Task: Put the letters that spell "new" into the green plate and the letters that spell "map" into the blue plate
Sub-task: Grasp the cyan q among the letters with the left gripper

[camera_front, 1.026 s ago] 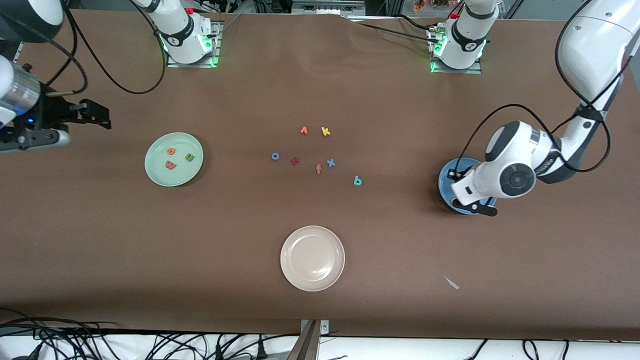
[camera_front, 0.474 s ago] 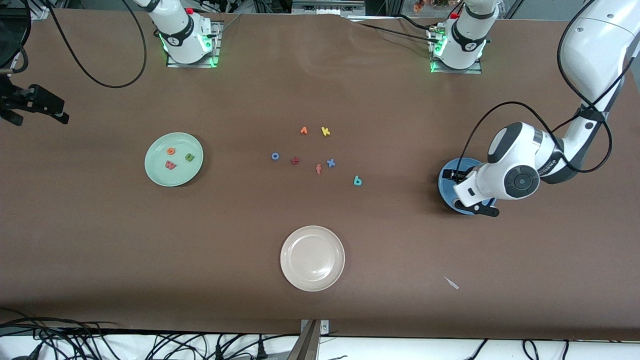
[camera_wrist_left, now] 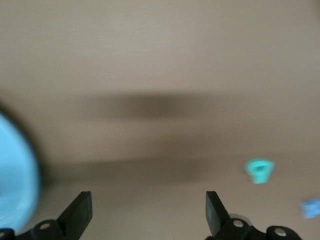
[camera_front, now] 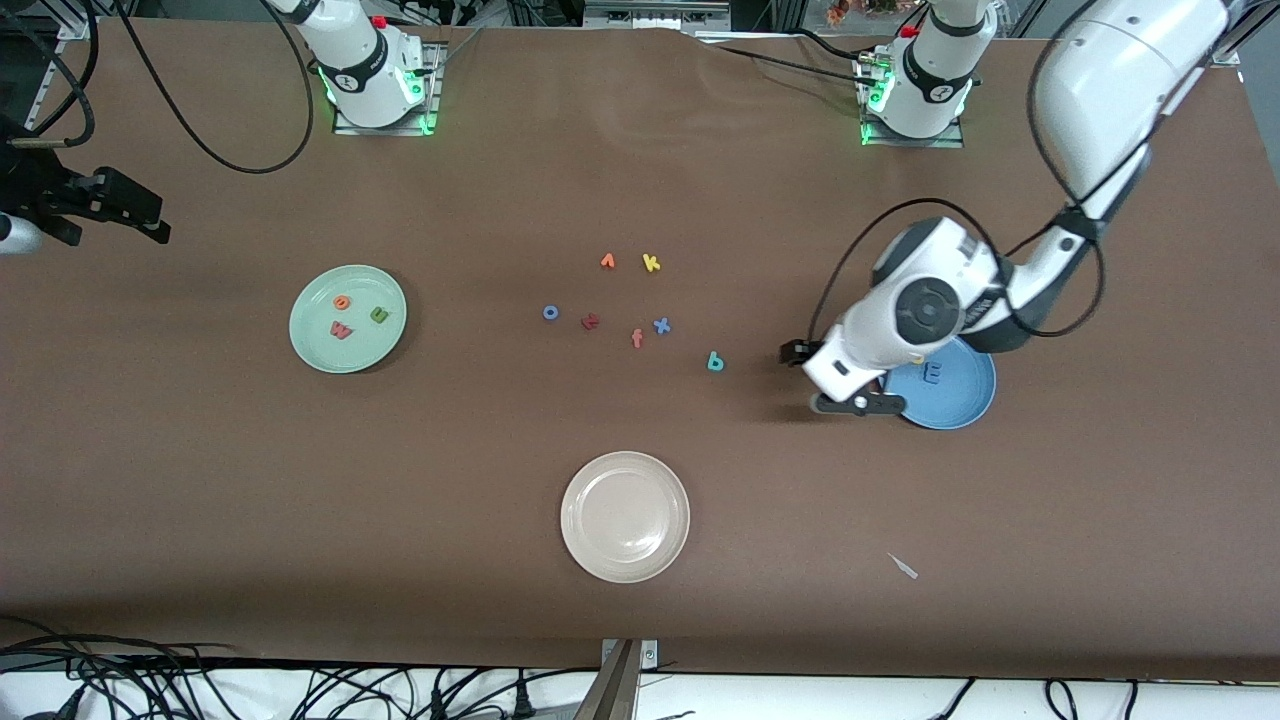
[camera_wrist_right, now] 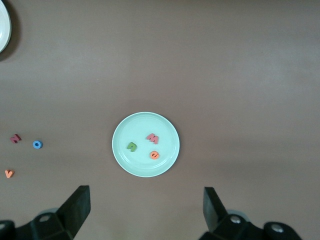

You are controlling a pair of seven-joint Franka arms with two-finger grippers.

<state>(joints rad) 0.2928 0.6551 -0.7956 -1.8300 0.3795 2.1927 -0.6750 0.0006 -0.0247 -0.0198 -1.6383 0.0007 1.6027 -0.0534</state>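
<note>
Where the front camera looks down: green plate (camera_front: 347, 319) holds e (camera_front: 342, 302), w (camera_front: 341, 329), n (camera_front: 379, 314); blue plate (camera_front: 945, 385) holds m (camera_front: 933, 373); p (camera_front: 715, 362) lies on the table (camera_front: 640, 180). Left gripper (camera_front: 826, 378), fingers apart, hangs beside the blue plate. Left wrist: fingers (camera_wrist_left: 79, 212) apart, p near. Right wrist: right gripper (camera_wrist_right: 145, 210) spread wide, well to the side of the green plate.

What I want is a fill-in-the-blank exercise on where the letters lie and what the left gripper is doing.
1. The green plate holds ___ letters.
2. The one letter in view in the blue plate is the blue ___.
3. The left gripper hangs over the table between the teal p and the blue plate, its fingers ___ and empty.

Missing words: three; m; open.
</note>
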